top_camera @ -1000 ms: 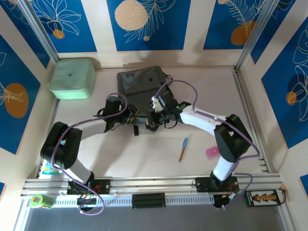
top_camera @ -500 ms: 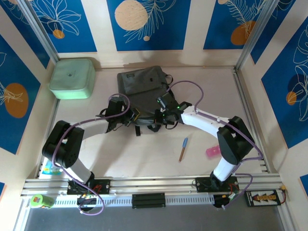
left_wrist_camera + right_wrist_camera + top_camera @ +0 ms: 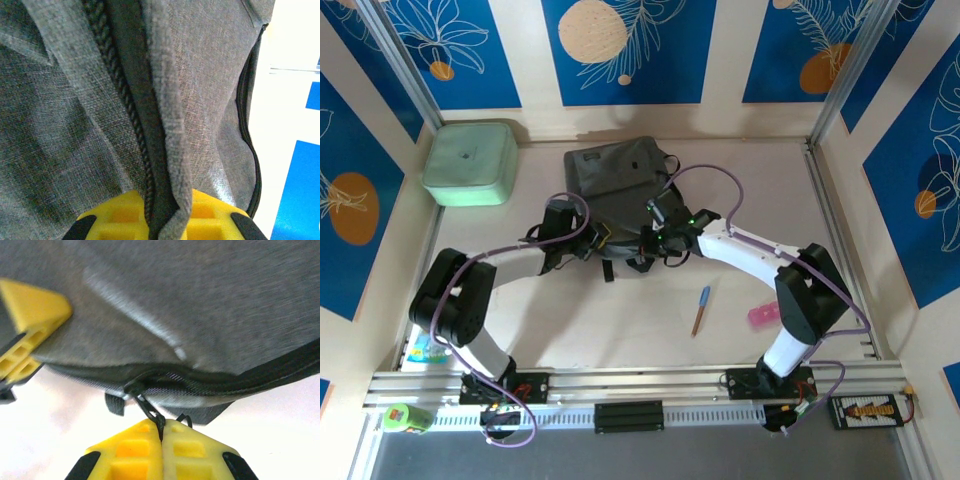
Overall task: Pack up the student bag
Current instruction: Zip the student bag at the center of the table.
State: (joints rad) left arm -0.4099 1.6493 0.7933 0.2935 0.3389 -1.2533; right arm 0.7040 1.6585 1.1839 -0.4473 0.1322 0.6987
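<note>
1. Lying on the far middle of the table (image 3: pixel 620 330), the student bag (image 3: pixel 620 178) has its near edge between the two arms.
2. The left fingers (image 3: pixel 207 217) were partly apart a second ago. Now they are pressed together on a fold of the grey fabric beside the zipper line.
3. The right fingers (image 3: pixel 132 450) are as before, pinched tight on the black zipper pull (image 3: pixel 150 412). This wrist has moved a little to the right.
4. I judge that the bag is now anchored on one side, so a pull on the zipper can open it instead of dragging the whole bag.
5. The packing itself is not yet begun: the pen (image 3: pixel 701 310) lies on the table, well apart from the bag.
</note>
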